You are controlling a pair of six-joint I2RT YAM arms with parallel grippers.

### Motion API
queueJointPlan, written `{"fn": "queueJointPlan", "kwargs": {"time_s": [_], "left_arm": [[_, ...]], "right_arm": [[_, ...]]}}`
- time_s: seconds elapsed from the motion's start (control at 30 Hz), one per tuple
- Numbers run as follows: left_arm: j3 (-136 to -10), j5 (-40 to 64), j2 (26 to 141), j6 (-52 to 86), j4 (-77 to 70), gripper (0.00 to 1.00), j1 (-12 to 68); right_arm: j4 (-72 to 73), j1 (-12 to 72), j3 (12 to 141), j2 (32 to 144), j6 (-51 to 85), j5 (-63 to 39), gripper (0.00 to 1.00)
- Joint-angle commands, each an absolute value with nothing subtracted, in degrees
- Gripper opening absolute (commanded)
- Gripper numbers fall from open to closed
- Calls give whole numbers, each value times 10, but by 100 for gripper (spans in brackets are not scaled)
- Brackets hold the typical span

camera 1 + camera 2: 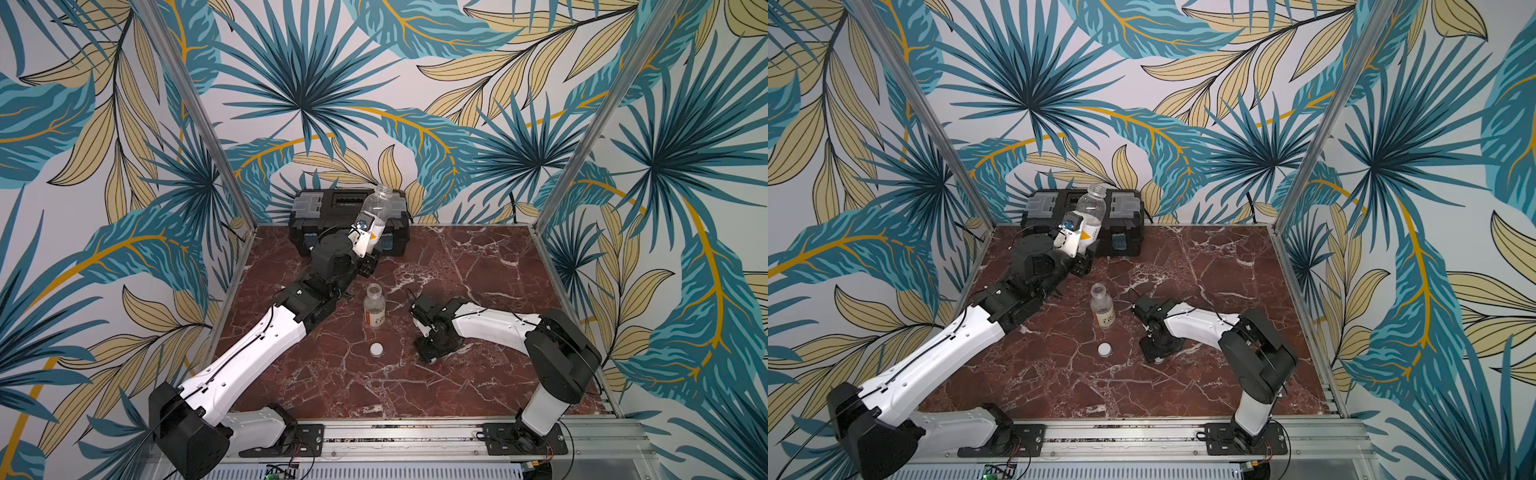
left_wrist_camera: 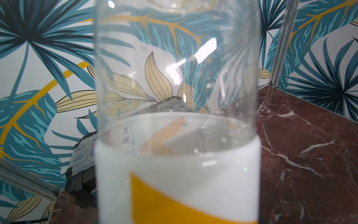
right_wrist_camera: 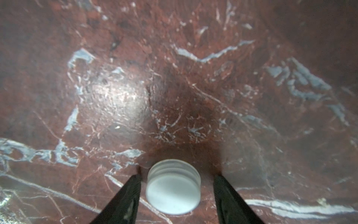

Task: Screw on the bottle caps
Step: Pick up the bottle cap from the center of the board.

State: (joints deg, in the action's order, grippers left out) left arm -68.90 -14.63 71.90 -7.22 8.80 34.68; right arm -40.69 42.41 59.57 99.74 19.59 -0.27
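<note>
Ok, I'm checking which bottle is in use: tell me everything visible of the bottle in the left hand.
The held bottle is clear plastic with a wide threaded neck, open, no cap. A white label with a yellow-orange mark wraps its lower part; small droplets cling inside the clear wall. It hangs off the table, tilted, neck up, in front of the black toolbox. The left hand grips its labelled lower part; nothing else seems to touch it.
</note>
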Motion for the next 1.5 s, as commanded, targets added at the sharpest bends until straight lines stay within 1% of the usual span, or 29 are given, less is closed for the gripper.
{"fn": "queueJointPlan", "kwargs": {"time_s": [0.0,0.2,0.33,0.63,0.77,1.13,1.27,1.37,1.47], "left_arm": [[-676,-155,703,-72,76,0,346],[-675,-157,701,-73,78,0,346],[-675,-157,702,-75,78,0,346],[-666,-151,700,-75,82,0,346],[-666,-145,702,-75,81,0,346],[-663,-131,699,-74,92,0,346],[-661,-132,697,-78,97,0,346],[-661,-134,699,-80,94,0,346],[-660,-130,701,-77,93,0,346]], "right_arm": [[-416,427,584,1009,197,10,60],[-432,426,595,993,197,27,50],[-445,413,611,980,183,60,49],[-425,307,631,966,129,56,49],[-411,276,651,986,120,49,49],[-379,247,679,1055,118,43,50],[-380,247,679,1055,118,44,56],[-378,247,674,1046,119,44,58],[-380,246,668,1038,120,49,58]]}}
